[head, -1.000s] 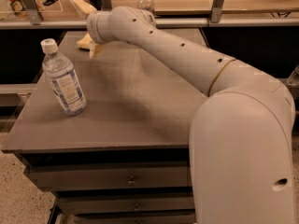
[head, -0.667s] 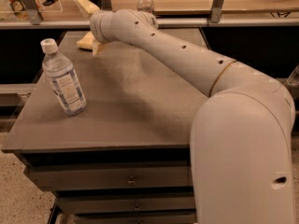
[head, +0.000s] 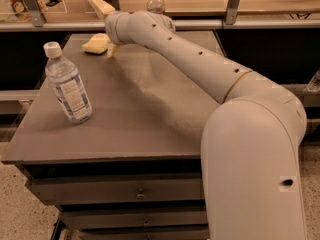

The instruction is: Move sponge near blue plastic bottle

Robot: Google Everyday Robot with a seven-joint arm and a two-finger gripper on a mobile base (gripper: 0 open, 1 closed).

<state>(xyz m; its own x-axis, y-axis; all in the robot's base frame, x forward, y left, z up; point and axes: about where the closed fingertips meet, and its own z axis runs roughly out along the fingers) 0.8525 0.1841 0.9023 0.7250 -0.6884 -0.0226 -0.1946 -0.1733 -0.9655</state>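
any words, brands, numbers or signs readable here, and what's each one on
Nothing can be read.
Blue plastic bottle: blue-and-white label print, too blurred to read.
Clear bottle at the back: any label is too small to read.
Colourful item at top left: blurred, unreadable.
Robot arm and hand, beside the sponge at the table's far end: no lettering visible.

The gripper (head: 112, 49) is over the far end of a grey drawer cabinet (head: 150, 115). Just behind it runs a wooden shelf (head: 200, 1).
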